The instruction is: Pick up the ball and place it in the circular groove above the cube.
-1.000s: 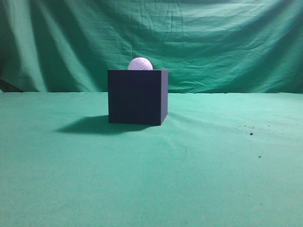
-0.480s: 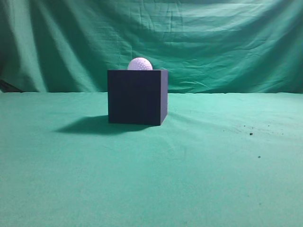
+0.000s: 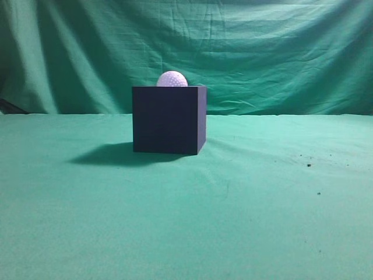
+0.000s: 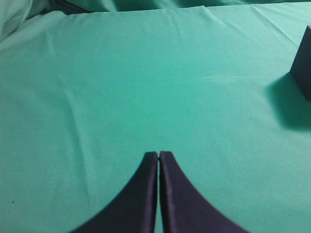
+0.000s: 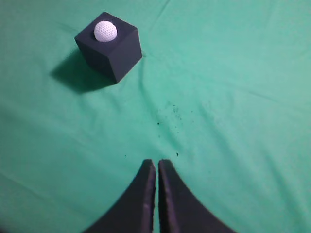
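The white dimpled ball (image 3: 172,79) sits on top of the dark navy cube (image 3: 168,119), which stands on the green cloth at mid-table. The right wrist view shows the ball (image 5: 105,31) seated in the top of the cube (image 5: 116,53), far ahead and to the left of my right gripper (image 5: 157,162), which is shut and empty. My left gripper (image 4: 159,154) is shut and empty over bare cloth; only a corner of the cube (image 4: 302,73) shows at that view's right edge. Neither gripper appears in the exterior view.
A green cloth (image 3: 262,192) covers the table and hangs as a backdrop (image 3: 280,52) behind the cube. Small dark specks (image 5: 172,114) lie on the cloth ahead of my right gripper. The cube casts a shadow (image 3: 105,154) to its left.
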Available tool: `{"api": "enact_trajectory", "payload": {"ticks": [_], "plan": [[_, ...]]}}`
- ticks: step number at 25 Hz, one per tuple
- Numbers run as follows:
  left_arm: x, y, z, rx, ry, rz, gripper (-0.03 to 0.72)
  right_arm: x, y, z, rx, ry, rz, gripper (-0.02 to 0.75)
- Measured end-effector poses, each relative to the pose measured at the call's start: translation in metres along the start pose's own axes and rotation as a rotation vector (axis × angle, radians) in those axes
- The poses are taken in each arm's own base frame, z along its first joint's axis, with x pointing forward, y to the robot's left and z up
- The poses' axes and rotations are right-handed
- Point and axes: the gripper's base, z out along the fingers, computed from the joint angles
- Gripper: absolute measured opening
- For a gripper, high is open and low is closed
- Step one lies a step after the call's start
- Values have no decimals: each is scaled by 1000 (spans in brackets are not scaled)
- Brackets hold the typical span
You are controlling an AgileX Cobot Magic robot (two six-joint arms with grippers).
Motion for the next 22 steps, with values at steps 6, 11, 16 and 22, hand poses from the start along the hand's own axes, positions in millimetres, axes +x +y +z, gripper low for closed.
{"api": "enact_trajectory", "payload": {"ticks": [6,11,16,22], "plan": [[0,0,0,0,0,0,0,5,-6,-7,43,-40,-22,0],[0,0,0,0,0,0,0,18,-12,0,86,-232,-1,0],[0,0,0,0,0,0,0,52,-21,22,211,-464,64,0],[0,0,0,0,0,0,0,104,-27,62,323,-604,151,0]]}}
